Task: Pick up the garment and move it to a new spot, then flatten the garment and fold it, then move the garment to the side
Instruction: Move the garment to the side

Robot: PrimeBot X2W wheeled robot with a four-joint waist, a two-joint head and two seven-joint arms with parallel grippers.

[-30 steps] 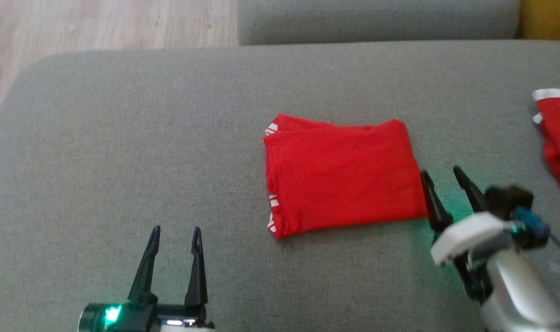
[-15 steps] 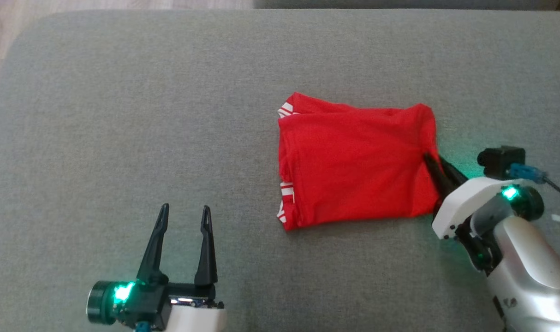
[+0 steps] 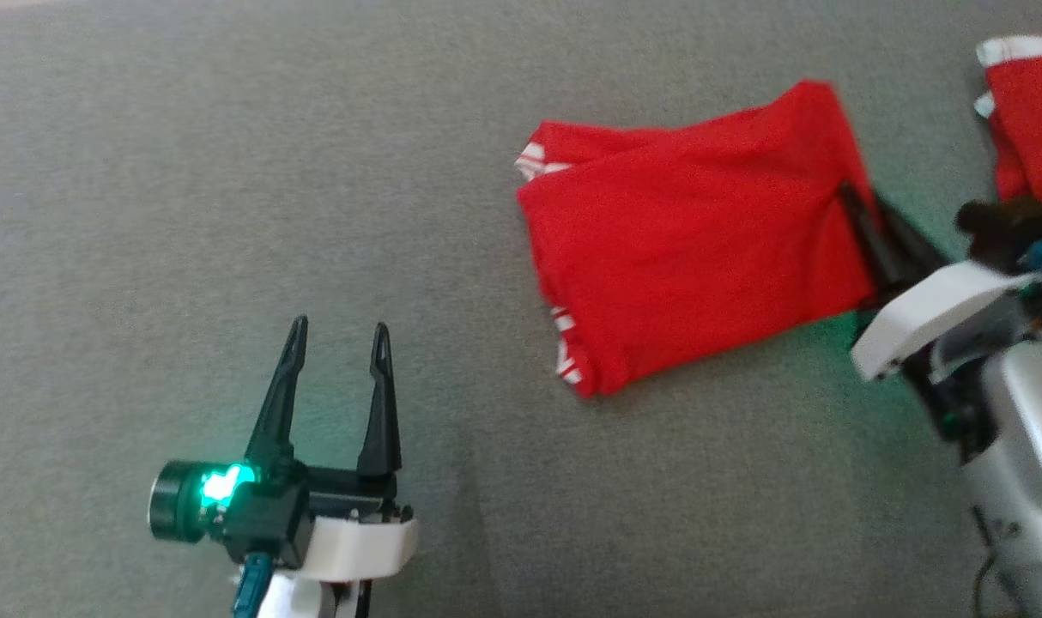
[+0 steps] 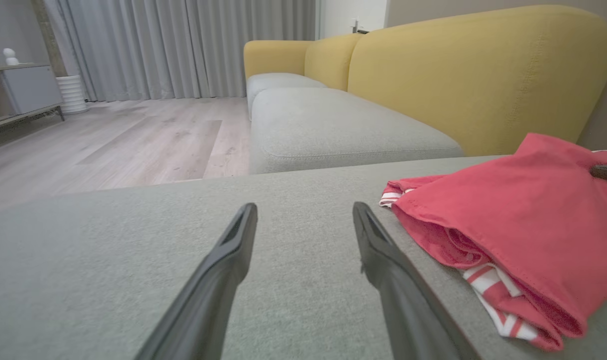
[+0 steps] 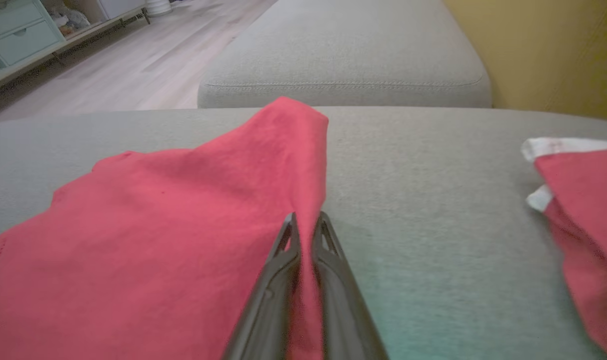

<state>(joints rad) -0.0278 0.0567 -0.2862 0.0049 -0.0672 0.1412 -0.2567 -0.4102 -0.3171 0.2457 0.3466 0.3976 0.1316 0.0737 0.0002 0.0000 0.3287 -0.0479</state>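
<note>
The garment (image 3: 693, 240) is a folded red shirt with white striped trim, lying on the grey cushion (image 3: 229, 172) right of centre. My right gripper (image 3: 856, 206) is shut on the garment's right edge, which is pulled up into a ridge; in the right wrist view the red cloth of the garment (image 5: 183, 220) is pinched between the two fingers of that gripper (image 5: 306, 220). My left gripper (image 3: 336, 330) stands open at the lower left, well apart from the shirt, nothing between its fingers. The left wrist view has the left gripper (image 4: 303, 210) open over bare cushion, the garment (image 4: 508, 215) to its right.
A second red cloth with white trim (image 3: 1027, 112) lies at the far right edge, close to my right arm; it also lies at right in the right wrist view (image 5: 583, 200). Another grey seat cushion (image 4: 333, 125) and a yellow sofa back (image 4: 473, 65) lie beyond.
My right gripper has closed on the garment's right edge, dragging the shirt toward the right. The camera has also shifted. The left gripper stays open.
</note>
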